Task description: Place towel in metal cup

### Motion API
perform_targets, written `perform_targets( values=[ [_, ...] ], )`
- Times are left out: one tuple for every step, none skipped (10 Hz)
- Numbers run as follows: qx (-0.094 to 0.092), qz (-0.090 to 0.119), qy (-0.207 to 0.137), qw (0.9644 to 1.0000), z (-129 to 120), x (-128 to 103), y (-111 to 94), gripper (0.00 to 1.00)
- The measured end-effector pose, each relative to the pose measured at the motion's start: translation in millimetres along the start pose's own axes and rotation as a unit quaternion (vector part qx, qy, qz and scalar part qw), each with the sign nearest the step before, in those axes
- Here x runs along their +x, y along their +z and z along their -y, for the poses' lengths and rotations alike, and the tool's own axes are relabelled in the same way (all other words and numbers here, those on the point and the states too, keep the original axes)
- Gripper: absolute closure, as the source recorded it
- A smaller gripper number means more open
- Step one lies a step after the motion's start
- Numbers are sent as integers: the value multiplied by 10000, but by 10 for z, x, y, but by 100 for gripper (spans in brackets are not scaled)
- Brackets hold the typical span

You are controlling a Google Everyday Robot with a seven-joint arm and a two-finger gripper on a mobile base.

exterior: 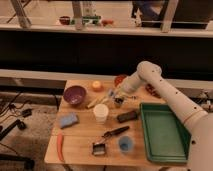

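A blue folded towel lies on the left part of the wooden table. A small shiny metal cup sits near the table's front edge. My gripper is at the end of the white arm, which reaches in from the right. It hangs low over the table's middle back, above a small dark object, far from the towel and the metal cup.
A purple bowl, an orange item and a red dish stand at the back. A white cup, a dark block, a black-handled tool and a blue cup are mid-table. A green tray is on the right and an orange utensil on the left.
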State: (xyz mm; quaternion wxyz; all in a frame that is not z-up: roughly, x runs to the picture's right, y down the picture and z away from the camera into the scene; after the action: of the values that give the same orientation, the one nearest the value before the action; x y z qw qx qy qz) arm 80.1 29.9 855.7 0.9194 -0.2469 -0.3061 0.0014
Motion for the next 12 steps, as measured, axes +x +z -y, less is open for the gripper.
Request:
perform_targets(
  values=[
    [1, -1, 0, 10000, 0, 1, -3, 92],
    [0, -1, 1, 10000, 0, 1, -2, 88],
    [-1, 0, -1, 10000, 1, -3, 0, 81],
    [0, 0, -2, 10000, 2, -4, 1, 70],
    [0, 1, -2, 10000, 2, -4, 2, 58],
    [1, 0, -2, 10000, 2, -4, 1, 49],
    [0, 0, -2, 10000, 2, -3, 1, 40],
    [2, 0, -1, 10000, 3, -3, 1, 28],
    [3, 0, -1, 10000, 2, -2, 0, 22],
    [3, 0, 0, 10000, 2, -1, 0, 20],
    [3, 0, 0, 10000, 2, -2, 0, 20],
    [4, 0, 1, 10000, 2, 0, -1, 20]
  ],
)
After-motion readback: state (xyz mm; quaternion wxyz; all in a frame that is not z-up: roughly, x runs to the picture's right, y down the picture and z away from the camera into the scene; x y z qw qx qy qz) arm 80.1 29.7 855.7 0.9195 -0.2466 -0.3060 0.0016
